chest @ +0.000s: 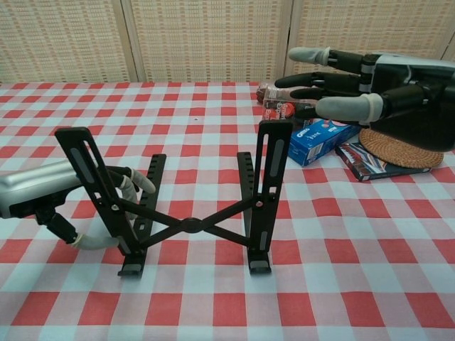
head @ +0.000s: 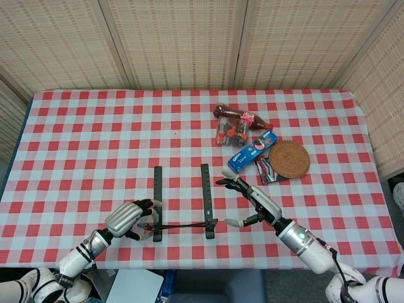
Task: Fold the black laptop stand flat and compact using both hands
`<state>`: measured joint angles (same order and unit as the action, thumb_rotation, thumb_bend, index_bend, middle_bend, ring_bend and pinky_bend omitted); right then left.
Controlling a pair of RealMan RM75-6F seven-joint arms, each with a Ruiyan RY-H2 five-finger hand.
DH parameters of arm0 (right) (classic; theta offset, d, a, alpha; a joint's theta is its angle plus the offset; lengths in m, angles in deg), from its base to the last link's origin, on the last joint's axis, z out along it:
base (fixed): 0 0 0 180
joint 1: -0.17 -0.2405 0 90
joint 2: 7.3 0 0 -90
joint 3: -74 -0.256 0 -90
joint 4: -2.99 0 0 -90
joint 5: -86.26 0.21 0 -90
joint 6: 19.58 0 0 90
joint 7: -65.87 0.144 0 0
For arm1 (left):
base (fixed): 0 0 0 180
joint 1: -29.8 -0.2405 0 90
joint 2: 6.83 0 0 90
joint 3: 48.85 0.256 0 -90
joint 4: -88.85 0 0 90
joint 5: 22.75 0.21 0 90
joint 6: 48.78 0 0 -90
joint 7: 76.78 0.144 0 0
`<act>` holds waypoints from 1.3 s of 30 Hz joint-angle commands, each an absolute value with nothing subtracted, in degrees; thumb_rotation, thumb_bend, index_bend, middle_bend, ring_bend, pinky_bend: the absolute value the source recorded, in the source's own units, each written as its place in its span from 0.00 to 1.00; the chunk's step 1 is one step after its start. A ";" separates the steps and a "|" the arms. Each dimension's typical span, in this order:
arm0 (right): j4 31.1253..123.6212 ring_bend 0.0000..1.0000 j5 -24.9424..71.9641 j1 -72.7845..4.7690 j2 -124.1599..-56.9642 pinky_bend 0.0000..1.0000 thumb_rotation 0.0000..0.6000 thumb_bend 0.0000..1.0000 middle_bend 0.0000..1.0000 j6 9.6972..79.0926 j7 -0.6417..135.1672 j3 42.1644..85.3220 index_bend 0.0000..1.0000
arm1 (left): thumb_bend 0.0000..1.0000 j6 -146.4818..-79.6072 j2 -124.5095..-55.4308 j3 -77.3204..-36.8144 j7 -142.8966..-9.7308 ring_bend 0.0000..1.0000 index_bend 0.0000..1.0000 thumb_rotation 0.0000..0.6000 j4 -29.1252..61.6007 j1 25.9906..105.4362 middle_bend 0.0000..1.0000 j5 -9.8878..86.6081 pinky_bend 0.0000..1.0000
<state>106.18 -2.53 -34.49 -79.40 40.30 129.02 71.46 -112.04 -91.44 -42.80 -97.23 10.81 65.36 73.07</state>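
Black laptop stand (chest: 192, 206) standing open near the front of the table (head: 95, 139). Left robot hand (chest: 50, 195) curled round its left upright; right robot hand (chest: 355, 89) spread wide, holding nothing. Could tip or slide if pushed from one side only. One stand, two robot hands.

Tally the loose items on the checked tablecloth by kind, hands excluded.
Black folding laptop stand: 1
Red-labelled dark bottle: 1
Blue snack box: 1
Round woven rattan coaster: 1
Small clear packet of red items: 1
Flat dark booklet: 1
Total: 6
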 commanded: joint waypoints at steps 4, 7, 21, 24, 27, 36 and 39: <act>106.03 0.03 -2.61 -34.40 -79.50 0.07 1.00 0.14 0.15 40.21 129.29 71.46 0.03 | 0.25 -111.95 -91.55 -42.91 -96.74 0.20 0.48 1.00 11.16 65.34 0.21 73.02 0.34; 106.00 0.03 -2.72 -34.32 -79.52 0.07 1.00 0.14 0.15 40.27 129.38 71.45 0.03 | 0.25 -111.95 -91.58 -42.97 -96.74 0.20 0.49 1.00 11.23 65.25 0.21 72.88 0.34; 105.91 0.03 -2.67 -33.81 -79.48 0.07 1.00 0.14 0.15 40.29 129.28 71.67 0.03 | 0.32 -111.40 -91.41 -42.97 -96.66 0.21 0.51 1.00 10.40 65.47 0.21 72.95 0.34; 105.87 0.03 -2.70 -33.71 -79.53 0.07 1.00 0.14 0.15 40.30 129.27 71.72 0.03 | 0.33 -111.26 -91.34 -42.99 -96.73 0.21 0.51 1.00 10.26 65.51 0.21 72.90 0.34; 105.82 0.03 -2.68 -33.63 -79.57 0.07 1.00 0.14 0.15 40.26 129.25 71.77 0.03 | 0.33 -111.27 -91.31 -42.97 -96.82 0.21 0.51 1.00 10.19 65.49 0.21 72.91 0.34; 105.91 0.03 -2.73 -33.46 -79.58 0.07 1.00 0.14 0.15 40.25 128.92 71.79 0.03 | 0.34 -111.29 -91.40 -42.79 -96.90 0.21 0.53 1.00 10.01 65.51 0.21 73.26 0.34; 105.94 0.03 -2.87 -33.37 -79.54 0.07 1.00 0.14 0.15 40.27 128.53 71.91 0.03 | 0.34 -111.29 -91.33 -42.82 -96.81 0.21 0.53 1.00 9.99 65.59 0.21 73.36 0.34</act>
